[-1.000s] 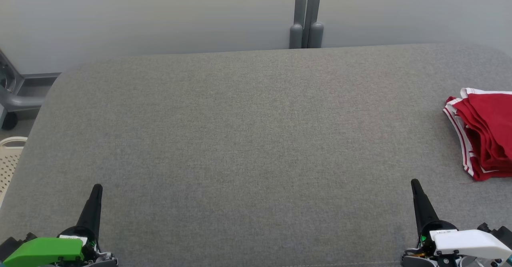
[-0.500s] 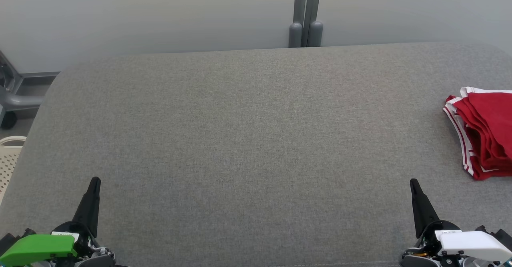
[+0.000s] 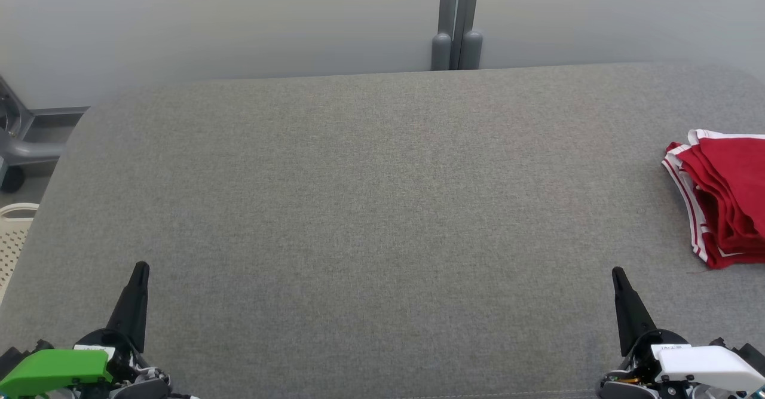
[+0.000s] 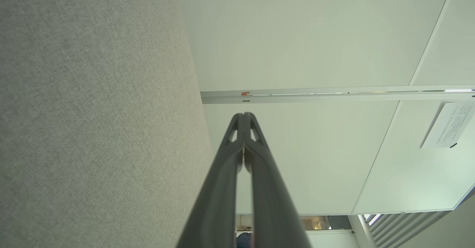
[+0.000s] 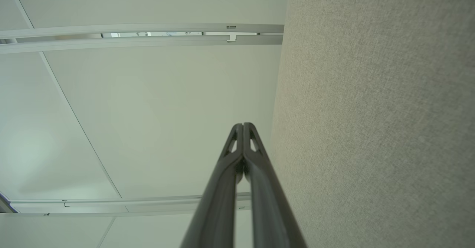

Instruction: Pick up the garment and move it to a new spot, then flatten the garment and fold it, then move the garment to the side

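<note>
Both parked: task looks done.
Your left gripper [image 3: 141, 266] and right gripper [image 3: 617, 272]: closed, empty, lower corners; folded garment [image 3: 726, 199] lies aside, mid-right.

The left end effector [image 3: 141, 266] is built from long matte black fingers [image 4: 222, 188] that taper from a round black collar to a narrow tip. Close up they read dark grey, each with a small slotted cut-out just below the tip. Behind the collar sit a glossy bright green cover [image 3: 57, 370] with rounded edges, a small white label [image 3: 94, 349] whose print is too tiny to read, and grey metal fittings. The right end effector [image 3: 617, 271] has the same black tapered build and cut-outs. Its wrist carries a smooth white cover [image 3: 708, 366], a second label [image 3: 672, 347] and a brass-coloured part [image 3: 623, 380] at the base.
</note>
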Controlling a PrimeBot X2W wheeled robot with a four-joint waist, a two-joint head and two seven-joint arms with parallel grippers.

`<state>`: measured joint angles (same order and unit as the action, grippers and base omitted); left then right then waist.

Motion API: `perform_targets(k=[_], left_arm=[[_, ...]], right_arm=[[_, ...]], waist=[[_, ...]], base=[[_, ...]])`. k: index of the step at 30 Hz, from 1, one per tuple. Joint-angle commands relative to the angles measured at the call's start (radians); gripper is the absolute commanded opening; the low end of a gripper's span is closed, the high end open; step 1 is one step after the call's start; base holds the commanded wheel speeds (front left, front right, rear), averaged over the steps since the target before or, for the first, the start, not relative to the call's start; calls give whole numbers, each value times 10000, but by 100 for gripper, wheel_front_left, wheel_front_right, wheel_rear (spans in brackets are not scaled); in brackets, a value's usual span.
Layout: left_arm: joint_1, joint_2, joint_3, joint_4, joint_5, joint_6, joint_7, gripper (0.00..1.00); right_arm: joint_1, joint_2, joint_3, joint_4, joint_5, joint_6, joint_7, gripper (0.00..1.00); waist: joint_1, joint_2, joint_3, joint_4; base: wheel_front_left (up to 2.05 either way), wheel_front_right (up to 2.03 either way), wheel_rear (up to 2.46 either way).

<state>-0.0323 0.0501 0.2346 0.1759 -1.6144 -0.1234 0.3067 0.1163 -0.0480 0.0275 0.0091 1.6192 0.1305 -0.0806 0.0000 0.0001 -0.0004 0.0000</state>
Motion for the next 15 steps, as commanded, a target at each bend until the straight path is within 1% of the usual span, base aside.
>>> perform_targets(k=[1,15], left_arm=[[-146,-1,38,-19,0,-55,-3,0],[-146,0,38,-19,0,-55,-3,0]], right_arm=[[71,-42,4,-50,58,4,42,0],[71,-42,4,-50,58,4,41,0]], waist=[[0,-1,0,0],[0,-1,0,0]], base=[[0,0,0],[0,0,0]])
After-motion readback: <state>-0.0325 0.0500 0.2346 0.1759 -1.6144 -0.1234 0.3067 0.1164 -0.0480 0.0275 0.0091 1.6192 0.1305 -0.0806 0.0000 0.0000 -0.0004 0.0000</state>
